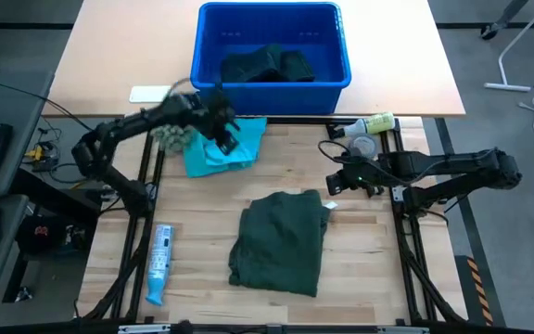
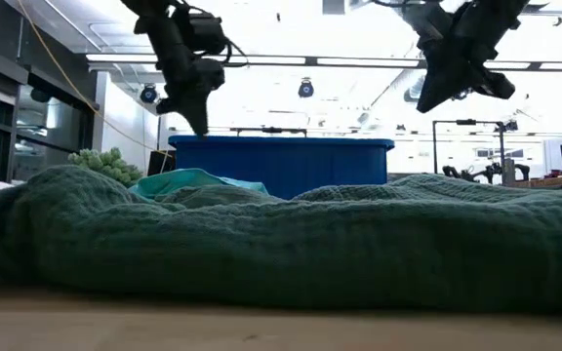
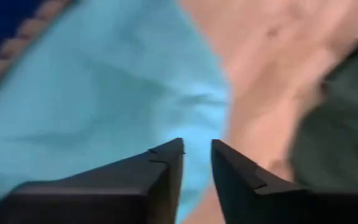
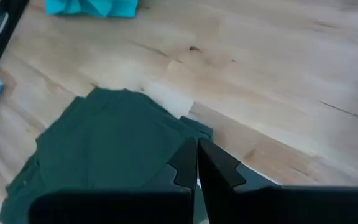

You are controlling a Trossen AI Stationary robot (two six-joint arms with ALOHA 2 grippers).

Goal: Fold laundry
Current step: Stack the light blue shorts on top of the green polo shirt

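Observation:
A bright turquoise piece of laundry (image 1: 213, 156) lies bunched on the table in front of the blue bin. My left gripper (image 1: 228, 137) is moving fast high above it, fingers a little open (image 3: 196, 155) with nothing between them, clear of the cloth in the low view (image 2: 200, 125). A dark green garment (image 1: 281, 241) lies folded flat at the table's middle. My right gripper (image 1: 334, 183) is shut (image 4: 196, 163) and hangs high (image 2: 435, 96) over the garment's far right corner.
The blue bin (image 1: 272, 93) at the far edge holds another dark garment (image 1: 267, 65). A fuzzy grey-green ball (image 1: 169, 137) sits left of the turquoise cloth. A bottle (image 1: 371, 123) lies far right, and a blue-white packet (image 1: 158, 263) near left.

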